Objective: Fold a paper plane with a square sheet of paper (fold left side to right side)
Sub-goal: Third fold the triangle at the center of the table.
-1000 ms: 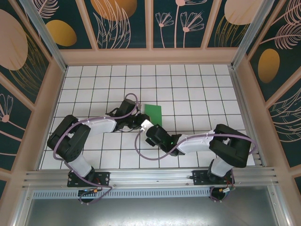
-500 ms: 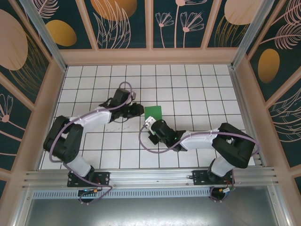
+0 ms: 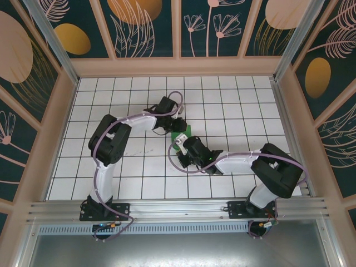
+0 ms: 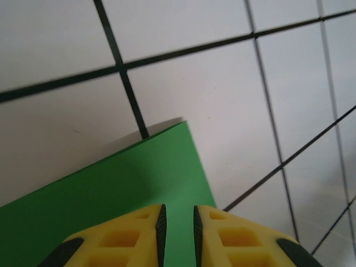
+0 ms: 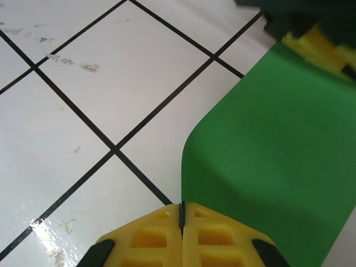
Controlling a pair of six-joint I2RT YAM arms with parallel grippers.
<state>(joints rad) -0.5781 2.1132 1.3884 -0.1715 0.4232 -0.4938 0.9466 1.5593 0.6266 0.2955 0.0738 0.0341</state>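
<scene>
Since a second ago the left gripper (image 3: 177, 123) has edged slightly up and to the right in the top view, and the right gripper (image 5: 182, 214) has pushed further up the frame, so both now meet at the sheet of paper (image 3: 184, 133). Nearest, the right arm (image 3: 239, 161) lies low, elbow folded at lower right. Its fingers are pressed together on the paper's near edge, which bows up off the white tiled table (image 5: 83, 111). The green paper sits mid-frame, largely under the wrists. Beyond it the left arm (image 3: 111, 139) reaches right from a raised elbow. Its fingers stand a slim gap apart at the far edge, and whether they grip I cannot tell. This looks like the grasp before the left-to-right fold. Next comes a sure pinch, then a carry across.
</scene>
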